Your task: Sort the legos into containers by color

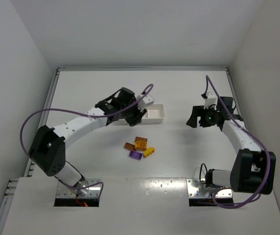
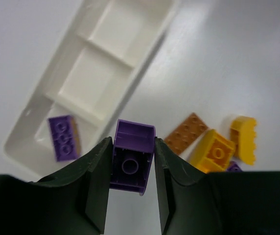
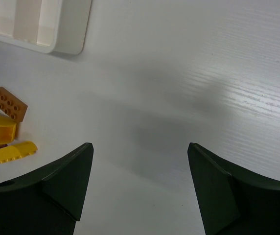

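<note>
Purple lego [image 2: 134, 134] is pinched in the left gripper [image 2: 132, 147], hollow underside toward the wrist camera, with the jaws drawn narrow on its two side walls. Just left of it in that view is the tray [image 2: 28, 113]. The near end compartment already holds a second purple lego [image 2: 64, 138], and the other two compartments show bare. The tray's long axis runs away from the jaws, up and to the right, so the purple compartment is the one closest to the held piece. The piece itself seems to hang beside the tray's long wall rather than over the compartment (the depth is hard to read from this angle). By my judgement the coming move is a short shift leftward over that end compartment before the jaws part.

Right of the jaws the pile [image 1: 139, 147] lies on the table [image 1: 179, 161]: a brown lego [image 2: 186, 133], an orange lego [image 2: 213, 152], a yellow lego [image 2: 244, 138] and a sliver of purple. The right gripper [image 3: 140, 186] is spread wide and empty, well apart from the tray, so the left arm is the nearer one.
</note>
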